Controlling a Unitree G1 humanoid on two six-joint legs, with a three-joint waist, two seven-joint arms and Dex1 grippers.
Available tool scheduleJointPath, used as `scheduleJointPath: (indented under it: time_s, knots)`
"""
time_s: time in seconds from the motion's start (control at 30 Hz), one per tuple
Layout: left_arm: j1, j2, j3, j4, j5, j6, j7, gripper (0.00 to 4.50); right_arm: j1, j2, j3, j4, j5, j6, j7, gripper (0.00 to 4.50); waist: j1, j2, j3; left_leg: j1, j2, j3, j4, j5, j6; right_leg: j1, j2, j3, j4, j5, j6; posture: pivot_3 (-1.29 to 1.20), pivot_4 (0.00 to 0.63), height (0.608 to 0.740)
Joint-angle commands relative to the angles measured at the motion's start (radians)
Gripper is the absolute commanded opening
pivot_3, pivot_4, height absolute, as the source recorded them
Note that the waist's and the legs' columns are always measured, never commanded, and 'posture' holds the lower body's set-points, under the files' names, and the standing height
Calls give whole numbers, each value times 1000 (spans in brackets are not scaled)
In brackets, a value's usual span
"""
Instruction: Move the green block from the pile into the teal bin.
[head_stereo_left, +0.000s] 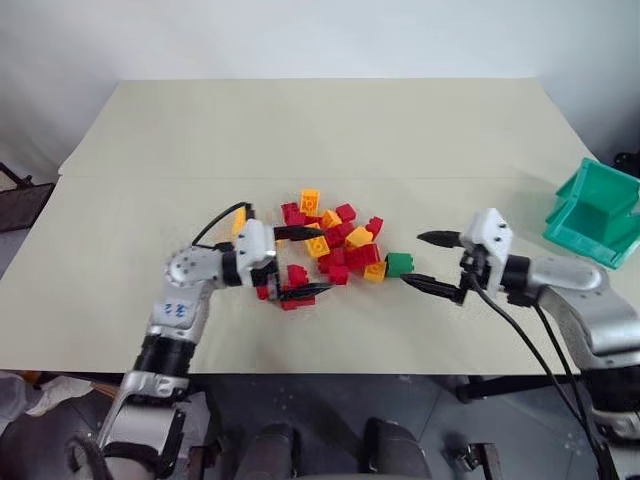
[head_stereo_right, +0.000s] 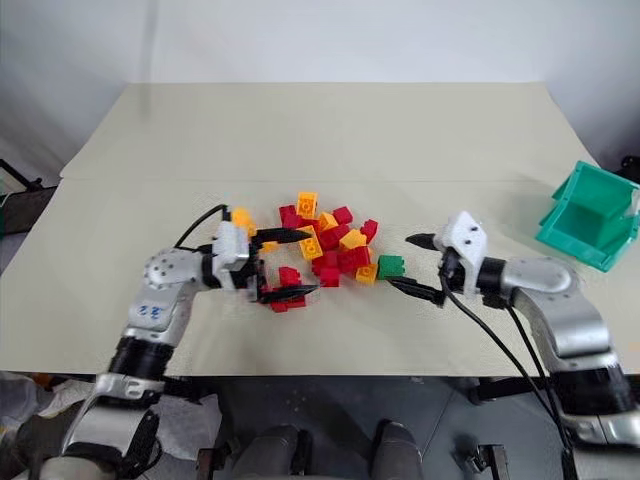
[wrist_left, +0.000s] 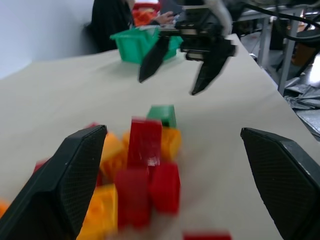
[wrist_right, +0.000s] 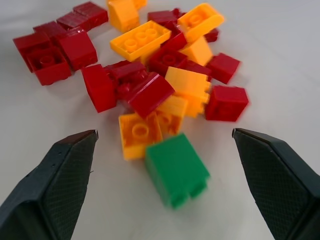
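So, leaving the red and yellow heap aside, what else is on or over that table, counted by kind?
green brick: 1
teal bin: 1
robot grippers: 2, the left gripper and the right gripper, both open
Total: 4
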Motion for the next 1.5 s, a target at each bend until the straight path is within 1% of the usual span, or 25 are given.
scheduleJointPath:
  time_s: [0.03, 0.1, 0.27, 0.3, 0.4, 0.5, 0.53, 0.73, 0.77, 0.87, 0.97, 1.0, 1.07, 1.17, 1.27, 1.37, 1.5]
  knots:
    - [73, 55, 41, -121, -48, 32, -4, 4441, -74, -5, 49, 118, -67, -68, 85, 4500, 2, 0, 0, 0, 0, 0, 0, 0, 0, 0, 0, 0, 0, 0, 0, 0, 150, 740]
    - [145, 96, 80, -177, -71, 56, 5, 4441, -137, -5, 91, 230, -115, -113, 148, 4500, -3, 0, 0, 0, 0, -1, 0, 0, 0, 0, 0, 0, 0, 1, 1, 0, 150, 740]
    - [245, 150, 132, -275, -126, 106, 17, 4441, -224, -21, 134, 402, -177, -212, 302, 4500, -5, 0, 0, 0, 0, 0, 0, 0, 0, 0, 0, 0, 0, 1, 1, 0, 150, 740]
    - [259, 153, 136, -290, -134, 112, 23, 4441, -234, -16, 132, 421, -173, -221, 330, 4500, -5, 0, 0, 0, 0, 0, 0, 0, 0, 0, 0, 0, 0, 1, 1, 0, 150, 740]
    - [274, 151, 129, -322, -148, 129, 33, 4441, -256, 11, 121, 468, -179, -254, 352, 4500, -7, 0, 0, 1, 0, 0, 0, 0, 0, 0, 0, 0, -1, 1, 1, 0, 150, 740]
    - [266, 142, 116, -342, -151, 142, 45, 4500, -268, 36, 108, 509, -186, -296, 344, 3918, -11, 0, 0, 1, 0, 0, 0, 0, 0, 0, 0, 0, 0, 1, 1, 0, 150, 740]
    - [263, 140, 112, -347, -152, 147, 49, 4500, -270, 42, 103, 518, -185, -299, 341, 3630, -12, 0, 0, 1, 0, 0, 0, -1, -1, 0, 0, 0, 0, 1, 1, 0, 150, 740]
    - [240, 131, 89, -356, -155, 173, 61, 4500, -225, 41, 78, 497, -165, -334, 351, 1507, -15, 0, 0, 1, 0, 0, 0, -1, -1, 0, 0, 0, 0, 1, 1, 0, 150, 740]
    - [237, 127, 86, -354, -160, 177, 61, 4500, -212, 37, 63, 485, -159, -337, 342, 1446, -15, 0, 0, 1, 0, 0, 0, -1, -1, 0, 0, 0, 0, 1, 1, 0, 150, 740]
    - [230, 112, 79, -349, -165, 183, 68, 4500, -177, 20, 20, 450, -145, -343, 326, 1452, -15, 0, 0, 1, 0, 0, 0, -1, -1, 0, 0, 0, 0, 1, 1, 0, 150, 740]
    - [194, 50, 64, -335, -187, 197, 104, 4500, -7, -40, -211, 217, -9, -263, 226, 1452, 2, 1, 1, 0, 1, -2, 0, -1, -1, 0, 0, -1, 0, 1, 1, 0, 150, 740]
    - [179, 25, 59, -328, -192, 201, 121, 4500, 53, -47, -300, 129, 40, -211, 167, 1452, 7, 1, 1, 0, 1, -2, 0, -1, -1, 0, 0, -1, 0, 1, 1, 0, 150, 740]
    - [152, -21, 54, -316, -194, 208, 156, 4500, 146, -43, -434, -1, 91, -158, 58, 1452, 12, 1, 1, -1, 0, -3, -1, -1, -1, 0, -1, -1, 0, 1, 2, 0, 150, 740]
    - [124, -74, 50, -312, -197, 230, 209, 4500, 252, -23, -588, -135, 113, -97, -102, 1452, 8, 1, 0, 1, -1, 0, -1, -1, -1, 1, 0, 0, 0, 1, 2, 0, 150, 740]
    - [105, -97, 32, -313, -193, 247, 221, 4500, 334, -11, -722, -169, 81, -79, -254, 1452, 4, 1, 0, 2, 0, 1, -1, -1, -1, 2, 0, 1, 0, 1, 2, 0, 150, 740]
    - [84, -103, 16, -302, -180, 252, 220, 4500, 360, -33, -768, -118, 20, -86, -361, 1452, 2, 1, 0, 2, -1, 3, 0, -1, -1, 2, 0, 3, -1, 1, 2, 0, 150, 740]
    - [54, -102, -7, -277, -159, 241, 208, 4500, 304, -82, -763, 20, -39, -83, -462, 1452, 0, 1, 0, 3, -1, 5, -1, 0, 0, 2, 0, 5, -1, 1, 2, 0, 150, 740]
